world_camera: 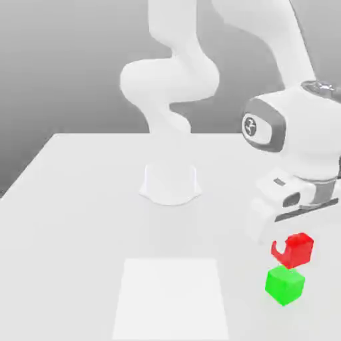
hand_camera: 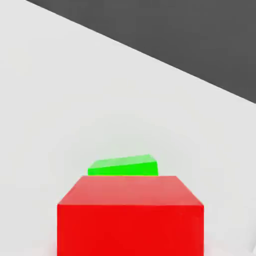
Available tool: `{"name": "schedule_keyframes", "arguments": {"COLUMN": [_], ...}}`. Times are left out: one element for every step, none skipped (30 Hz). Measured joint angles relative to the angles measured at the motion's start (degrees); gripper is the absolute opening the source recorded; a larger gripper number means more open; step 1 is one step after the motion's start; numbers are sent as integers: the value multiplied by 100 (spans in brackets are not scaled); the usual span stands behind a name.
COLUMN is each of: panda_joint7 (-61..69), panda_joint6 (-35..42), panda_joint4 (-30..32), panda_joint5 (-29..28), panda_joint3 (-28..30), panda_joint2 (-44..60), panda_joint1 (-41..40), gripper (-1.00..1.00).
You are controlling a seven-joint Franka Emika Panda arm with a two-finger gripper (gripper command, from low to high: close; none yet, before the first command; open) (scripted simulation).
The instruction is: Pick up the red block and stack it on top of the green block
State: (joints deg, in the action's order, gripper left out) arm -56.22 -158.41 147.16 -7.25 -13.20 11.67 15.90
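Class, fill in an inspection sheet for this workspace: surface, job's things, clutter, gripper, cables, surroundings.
Surface: white table, with a lighter square patch toward the near edge.
Job's things: red block held off the table, above the green block, not yet set on it.
Clutter: nothing seen.
Gripper: gripper shut on the red block, pointing down.
Cables: nothing seen.
Surroundings: plain grey backdrop; arm base stands mid-table.

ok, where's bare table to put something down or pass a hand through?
Most of the table is bare: the stretch on the exterior view's left of the arm base, and the paler patch in front. Crowded on the exterior view's right: gripper holding the red block just above the green block.
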Motion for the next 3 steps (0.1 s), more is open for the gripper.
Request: {"name": "schedule_keyframes", "arguments": {"panda_joint7": [-63, -63, -63], "panda_joint6": [-116, -116, -116], "panda_joint4": [-7, -7, -7], "panda_joint5": [-85, -85, -85], "panda_joint3": [55, 55, 55], "panda_joint2": [127, 127, 127], "panda_joint1": [40, 40, 40], "gripper": [100, 100, 100]}}
